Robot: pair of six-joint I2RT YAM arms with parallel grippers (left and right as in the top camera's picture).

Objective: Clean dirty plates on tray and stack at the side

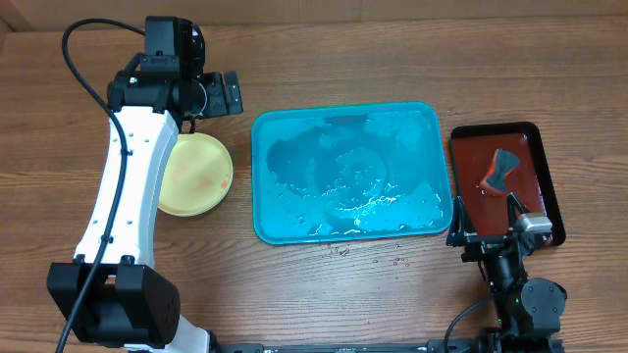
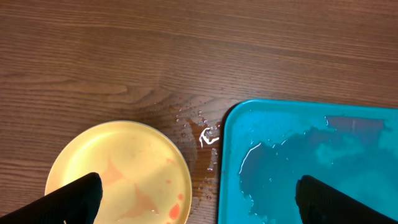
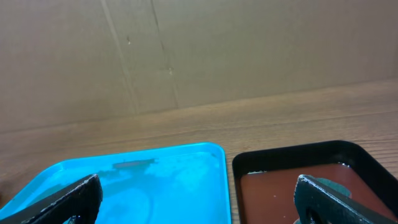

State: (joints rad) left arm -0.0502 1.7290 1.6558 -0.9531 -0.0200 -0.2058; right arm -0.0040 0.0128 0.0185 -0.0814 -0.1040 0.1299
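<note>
Left gripper [image 2: 199,186]: your jaws are spread wide and hold nothing, hovering above the strip of table between plate and tray.
Yellow plate [image 2: 118,177]: it sits on the table under you, toward the near-left. It is round, so no long axis. Smooth plastic with orange-red smears.
Tray [image 2: 273,124]: just right of the plate. Glossy teal, rounded corners, water pooled inside, length running left to right.
Right gripper [image 3: 198,193]: also spread and empty, well apart from the plate, so your left one is nearer.

Red-brown tray [image 1: 533,157] on wood table [image 1: 392,59], grey-red object [image 1: 500,171] lying in it.
</note>
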